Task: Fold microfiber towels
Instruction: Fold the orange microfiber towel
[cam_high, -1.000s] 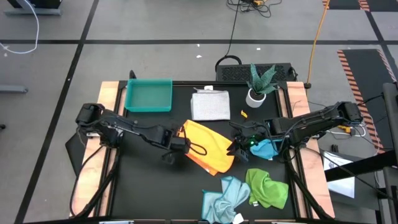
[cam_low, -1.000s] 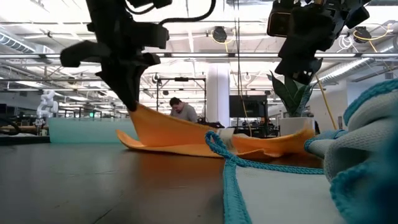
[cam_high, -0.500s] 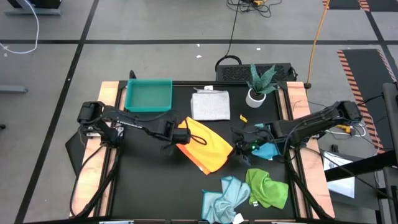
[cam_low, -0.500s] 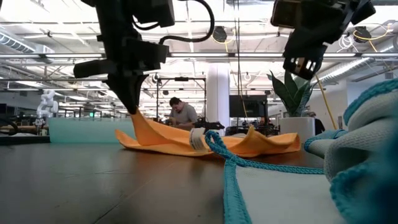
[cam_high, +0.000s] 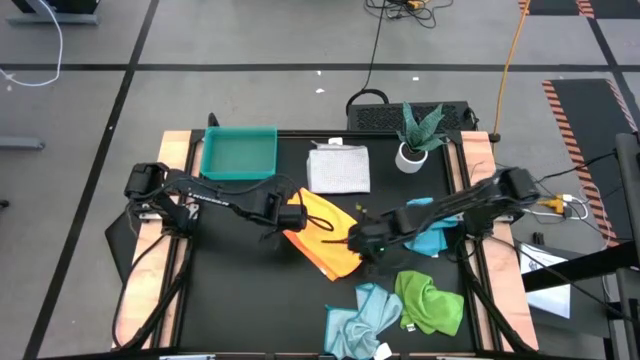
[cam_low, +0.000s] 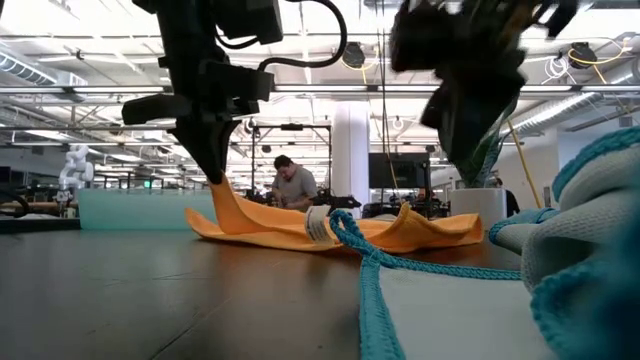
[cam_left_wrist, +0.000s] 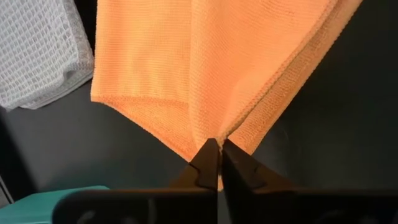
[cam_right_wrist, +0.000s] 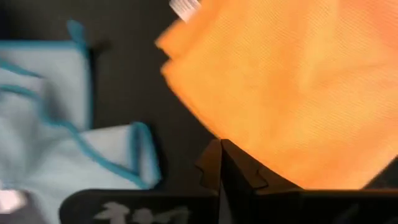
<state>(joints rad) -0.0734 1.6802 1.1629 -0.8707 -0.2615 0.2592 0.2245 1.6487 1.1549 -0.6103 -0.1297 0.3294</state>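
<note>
The orange towel (cam_high: 327, 236) is spread, partly doubled over, at the middle of the black table (cam_high: 240, 300). Its left corner is pinched by the left gripper (cam_high: 290, 218), whose fingers are pressed together on the cloth; in the left wrist view the fabric (cam_left_wrist: 217, 68) is seen drawn up into a fold right at the fingertips (cam_left_wrist: 210, 163). In the low view this corner (cam_low: 225, 205) is held lifted off the table under the left gripper (cam_low: 212, 170), while the remaining cloth lies low.

The right gripper (cam_high: 362, 243) is placed over the orange towel's right corner, with its fingers brought together. In the right wrist view the closed fingertips (cam_right_wrist: 217, 163) are seen at the cloth's edge (cam_right_wrist: 292, 81); whether any fabric is caught between them cannot be told.

The white-grey towel (cam_high: 338, 168) lies flat at the far middle of the table, with the teal tray (cam_high: 239, 153) to its left and a potted plant (cam_high: 414, 140) to its right. The bright blue towel (cam_high: 432, 238) is bunched right of the orange one, partly under the right arm. The green towel (cam_high: 430, 302) and the pale blue towel (cam_high: 360, 320) are crumpled side by side, touching, at the near right.
</note>
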